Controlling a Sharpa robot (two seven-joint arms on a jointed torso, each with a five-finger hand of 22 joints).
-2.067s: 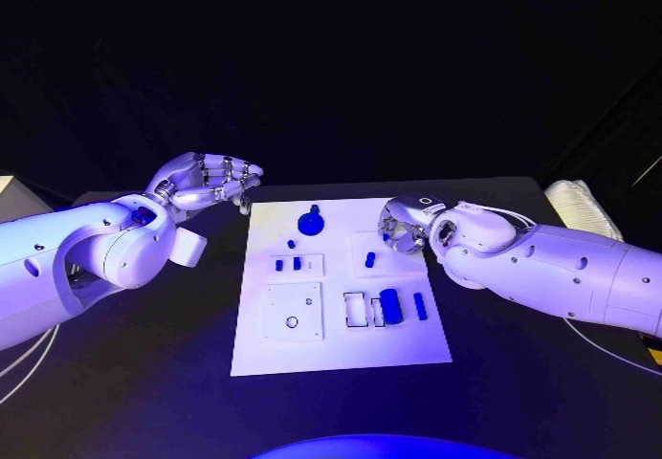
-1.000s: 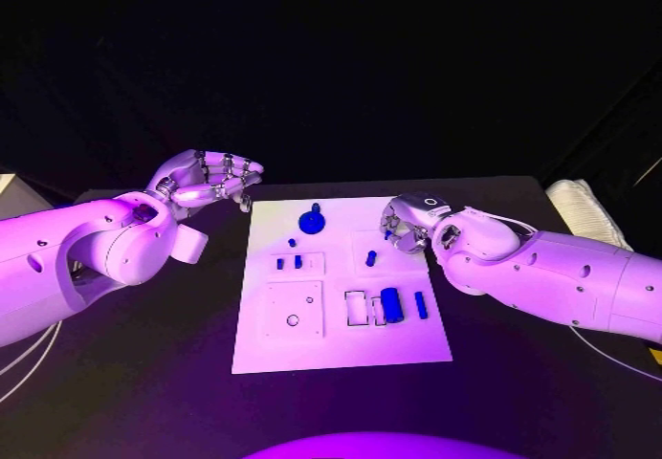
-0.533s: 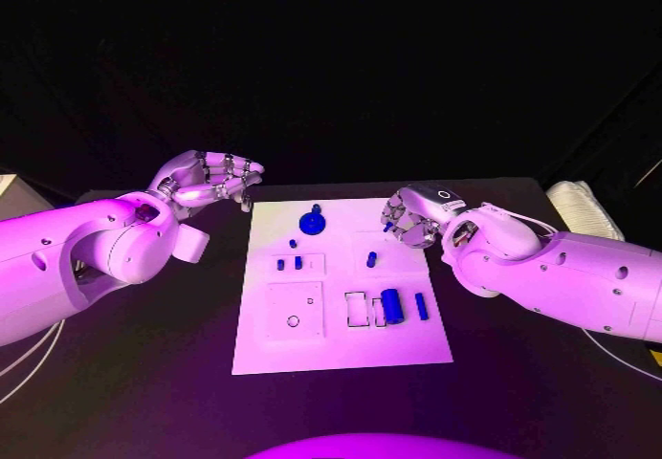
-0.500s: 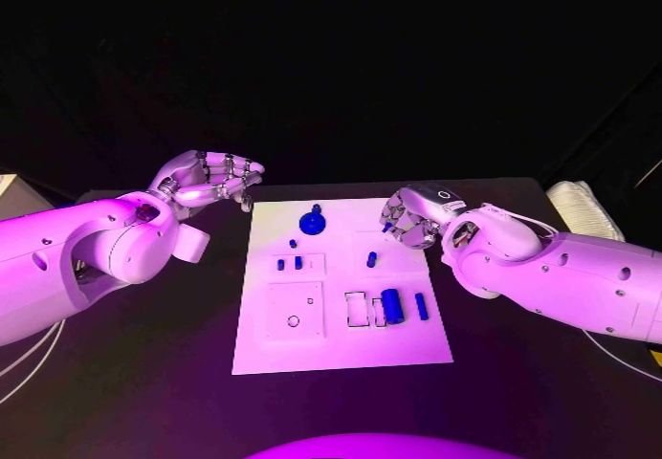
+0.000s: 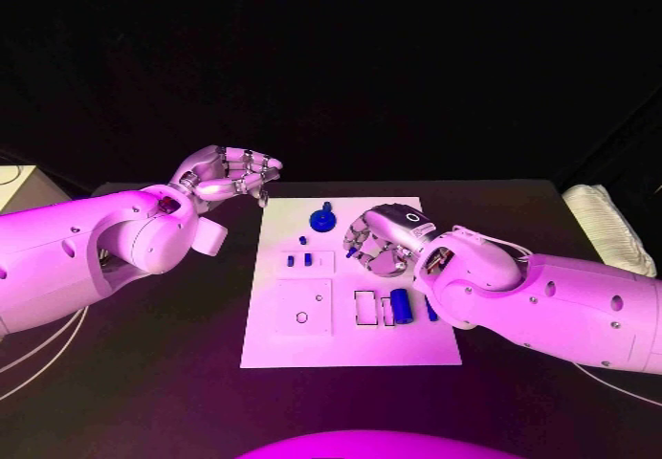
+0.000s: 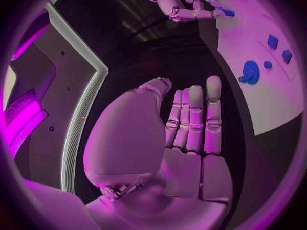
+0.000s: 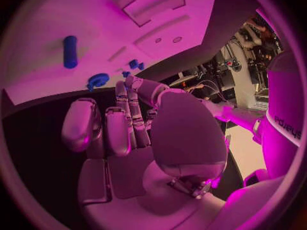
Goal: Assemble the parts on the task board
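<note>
The white task board (image 5: 345, 344) lies in the middle of the black table. On it are a round blue knob (image 5: 323, 220), three small blue pieces (image 5: 294, 259), a thick blue cylinder (image 5: 400, 306) and a thin blue peg (image 5: 430, 308). My right hand (image 5: 375, 244) hovers over the board's upper middle, its fingers (image 7: 122, 128) curled in. A short blue peg (image 7: 69, 51) is held at their tips. My left hand (image 5: 228, 174) hangs off the board's far left corner, its fingers (image 6: 195, 122) partly curled and holding nothing.
A folded white cloth (image 5: 607, 229) lies at the table's right edge. A pale box (image 5: 21, 186) stands at the far left, and cables (image 5: 28, 354) run along the left side. Bare black table surrounds the board.
My right hand has moved from the board's right edge in over its upper middle, covering where the short blue peg lay. The camera has shifted a little. The left hand has barely moved.
</note>
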